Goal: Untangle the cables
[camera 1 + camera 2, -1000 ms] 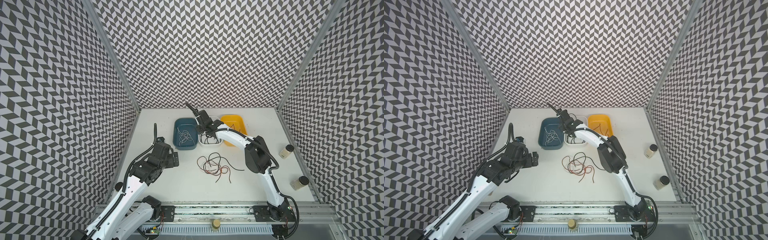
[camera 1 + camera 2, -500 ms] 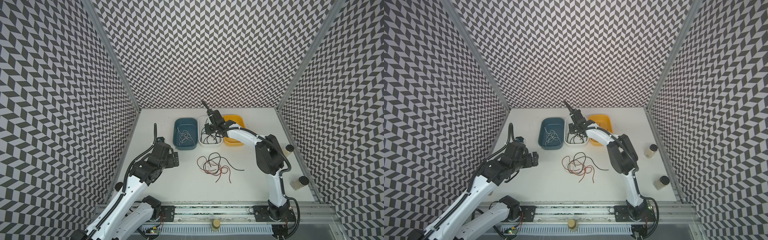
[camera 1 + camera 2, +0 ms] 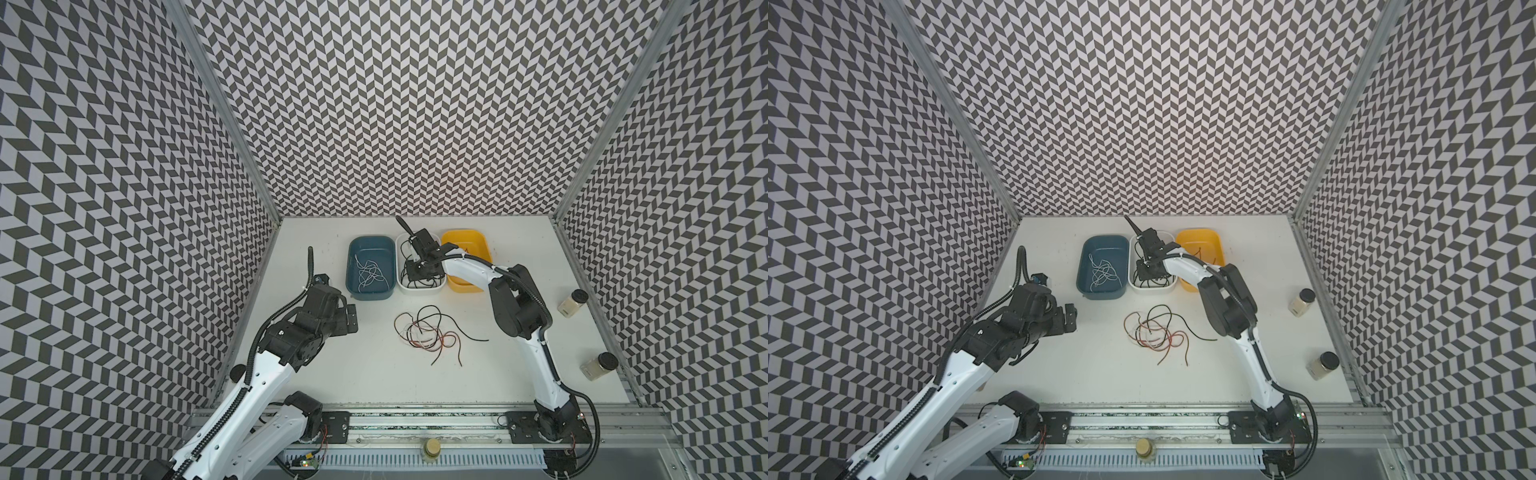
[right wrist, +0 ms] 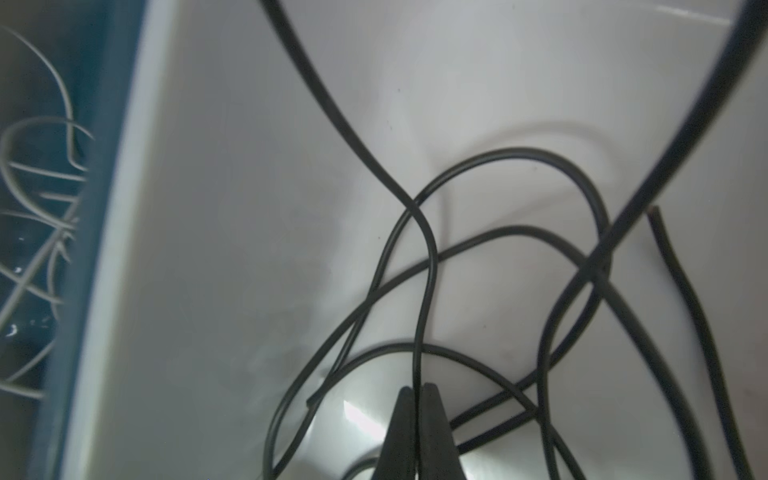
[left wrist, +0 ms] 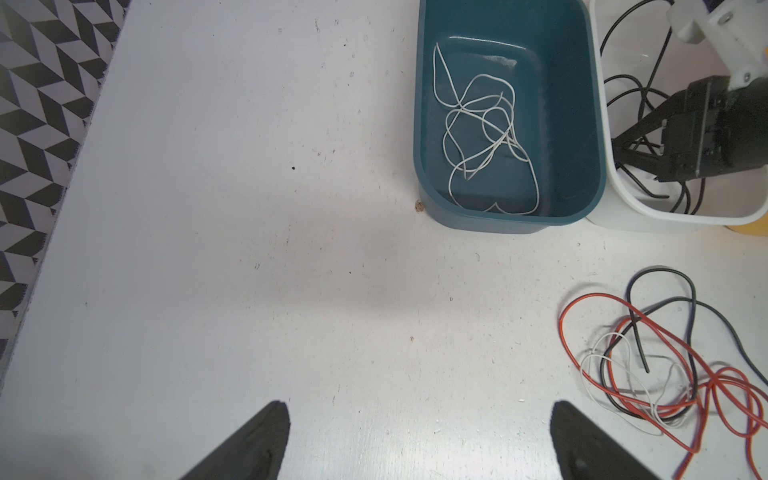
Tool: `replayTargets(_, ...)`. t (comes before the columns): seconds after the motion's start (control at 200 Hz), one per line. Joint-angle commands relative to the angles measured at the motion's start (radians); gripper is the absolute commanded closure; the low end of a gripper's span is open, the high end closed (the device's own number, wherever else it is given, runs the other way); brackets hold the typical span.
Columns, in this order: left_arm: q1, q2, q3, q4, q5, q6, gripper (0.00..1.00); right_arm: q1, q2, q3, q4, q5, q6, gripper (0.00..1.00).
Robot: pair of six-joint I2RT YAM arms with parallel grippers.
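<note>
A white tabletop (image 3: 332,374) sits inside walls of black-and-white chevron pattern. At the back, three plastic bins stand side by side: a teal rectangular bin (image 3: 370,293), a white rectangular bin (image 3: 419,289) and a yellow rectangular bin (image 3: 478,243).

A loose thin white cable (image 3: 370,272) lies coiled in the teal bin. Several thin black cables (image 4: 515,151) lie looped over one another in the white bin. The right tool (image 4: 419,388) reaches down into the white bin. Its tips are pressed together and pinch one black cable (image 4: 433,257), which runs up from between them.

In front of the bins, near the middle of the tabletop, lies a tangle of black, red-orange and white cables (image 3: 428,336). One black end trails off to the right.

The left tool (image 5: 419,405) hangs above bare tabletop, left of the tangle and in front of the teal bin. Its two dark fingers (image 5: 266,432) are spread wide apart and hold nothing.

Two small clear jars with black lids (image 3: 572,302) stand near the right wall, well apart from the cables.
</note>
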Motion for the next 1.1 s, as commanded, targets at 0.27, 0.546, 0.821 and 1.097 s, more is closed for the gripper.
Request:
replayTargets(0.27, 0.006, -0.004, -0.002, -0.003, -0.010, 0.011, 0.00, -0.001, -0.203, -0.063, -0.031, 0.056, -0.039, 0.77)
replayTargets(0.546, 0.007, -0.004, -0.001, -0.005, -0.017, 0.011, 0.00, 0.001, -0.403, -0.164, -0.052, 0.055, -0.039, 0.63)
replayTargets(0.821, -0.075, -0.066, 0.029, -0.074, -0.123, -0.051, 0.00, 0.060, -0.797, -0.571, 0.023, 0.030, 0.021, 0.53)
replayTargets(1.097, -0.091, -0.208, 0.045, -0.168, -0.178, -0.090, 0.00, 0.193, -1.105, -0.939, 0.144, 0.051, 0.028, 0.51)
